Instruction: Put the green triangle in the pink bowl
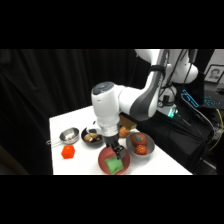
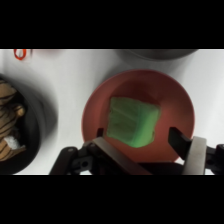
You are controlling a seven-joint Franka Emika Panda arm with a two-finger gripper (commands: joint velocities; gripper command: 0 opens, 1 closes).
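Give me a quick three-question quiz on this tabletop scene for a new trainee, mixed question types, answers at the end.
1. True or false: the green triangle lies inside the pink bowl.
2. Multiple choice: in the side view, which thing sits at the near left of the table? A) the red-orange block B) the black bowl C) the grey bowl with red fruit
3. Short answer: in the wrist view, are the fingers of the gripper closed on the triangle or standing apart from it?

Key
1. True.
2. A.
3. Standing apart, one at each side of the triangle, with the gripper open over the bowl.
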